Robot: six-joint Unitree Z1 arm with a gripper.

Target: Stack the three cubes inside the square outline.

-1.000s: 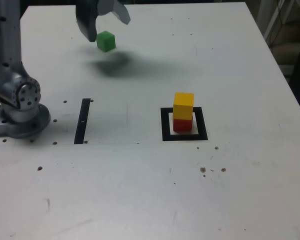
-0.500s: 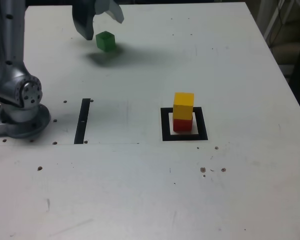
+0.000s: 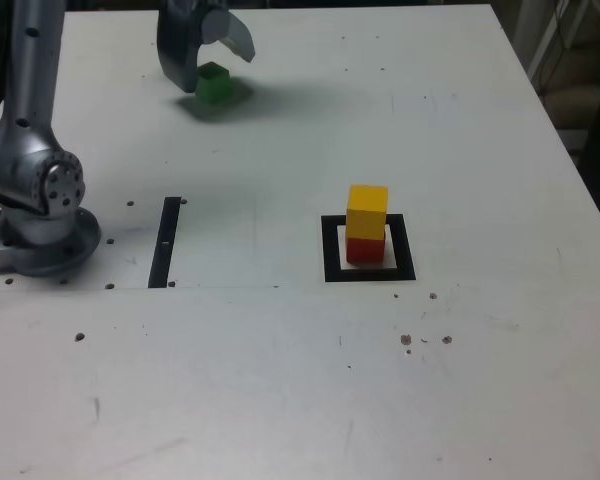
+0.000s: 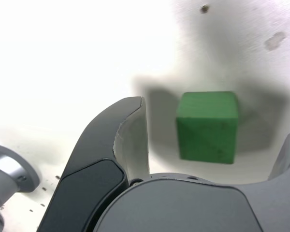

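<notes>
The pincer [image 3: 208, 62] stands wide and empty over the green cube [image 4: 208, 126], which sits on the counter [image 3: 460, 120] between its jaws, touching neither. Far from that cube, the yellow cube [image 3: 367, 211] tops the red cube [image 3: 363, 250] inside the square outline [image 3: 369, 272].

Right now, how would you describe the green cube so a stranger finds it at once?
Start at the white table and go to its far edge, on the exterior view's left, where the grey arm's open gripper hangs. The small solid green cube sits there between the fingers, alone, far from the yellow-on-red stack.
</notes>
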